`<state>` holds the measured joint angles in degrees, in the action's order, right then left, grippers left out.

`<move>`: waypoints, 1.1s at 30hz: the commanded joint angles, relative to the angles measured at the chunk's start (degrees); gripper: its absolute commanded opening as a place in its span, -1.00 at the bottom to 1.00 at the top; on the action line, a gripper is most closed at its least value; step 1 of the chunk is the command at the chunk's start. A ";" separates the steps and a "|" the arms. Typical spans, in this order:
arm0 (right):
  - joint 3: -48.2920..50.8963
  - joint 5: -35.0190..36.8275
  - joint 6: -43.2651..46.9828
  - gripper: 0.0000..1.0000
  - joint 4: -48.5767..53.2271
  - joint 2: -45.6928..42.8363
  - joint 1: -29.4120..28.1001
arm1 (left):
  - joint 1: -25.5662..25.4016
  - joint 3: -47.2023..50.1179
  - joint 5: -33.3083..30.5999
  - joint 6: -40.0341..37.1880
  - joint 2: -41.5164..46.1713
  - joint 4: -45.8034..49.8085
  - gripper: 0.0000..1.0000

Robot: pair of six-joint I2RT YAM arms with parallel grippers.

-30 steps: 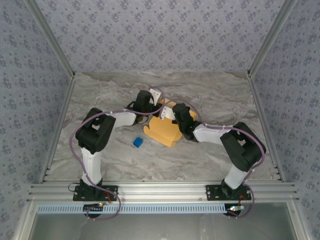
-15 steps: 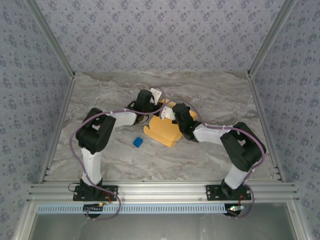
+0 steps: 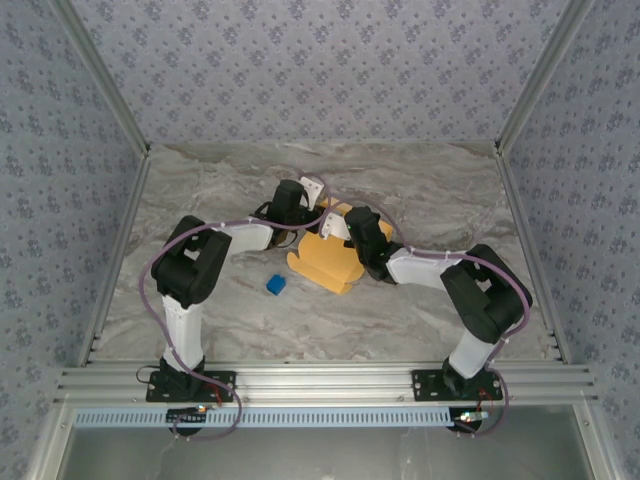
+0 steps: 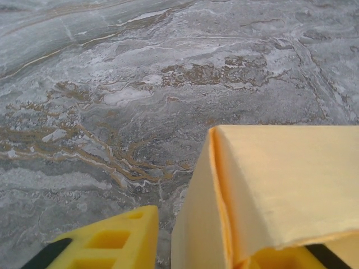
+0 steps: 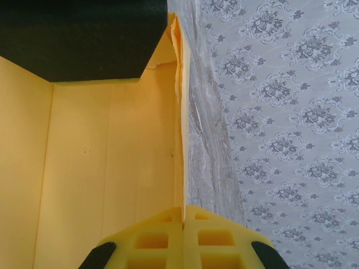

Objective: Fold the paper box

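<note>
Bright, even light with faint shadows (top view sharp). Close up, the paper box [image 4: 280, 185] looks slightly soft.

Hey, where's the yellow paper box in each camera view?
Top external: paper box near the picture's centre.
Left wrist: paper box at lower right, a folded corner.
Right wrist: paper box across the left half.
Shared landmark: the marble tabletop under it.

Grey marbled table [image 3: 420, 310], yellow-orange paper box [image 3: 325, 262] resting on it near the centre, partly folded, small blue cube [image 3: 276, 285] lying on the bare surface just beside the box, at its near left.
</note>
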<state>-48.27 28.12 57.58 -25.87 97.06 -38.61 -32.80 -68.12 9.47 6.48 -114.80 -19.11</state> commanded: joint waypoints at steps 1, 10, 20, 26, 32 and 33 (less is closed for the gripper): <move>-0.80 -0.08 -1.06 -1.00 2.23 -1.08 -0.06 | -0.25 -0.88 0.35 -0.17 -0.08 0.21 -0.48; -0.86 -0.29 -2.12 -0.92 1.96 -1.41 -0.15 | -0.50 -0.09 -2.00 0.95 2.01 -0.12 -0.72; -0.51 -1.18 -8.35 -0.41 3.40 -5.07 -0.23 | -1.29 2.28 -6.99 1.30 5.15 0.24 -0.96; 0.58 -2.92 -14.06 -0.19 5.81 -9.88 -0.53 | -1.44 3.40 -8.97 1.42 7.10 1.18 -0.98; 2.69 -5.55 -23.38 0.00 10.62 -18.63 -1.28 | -1.39 5.26 -12.62 3.30 10.21 2.19 -0.99; 2.76 -6.12 -25.24 0.03 12.25 -20.63 -1.27 | -1.39 5.49 -12.88 3.60 10.59 2.61 -1.00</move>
<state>-46.37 24.03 40.03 -17.91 81.52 -39.55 -33.87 -63.16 -1.08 8.27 -107.50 -17.54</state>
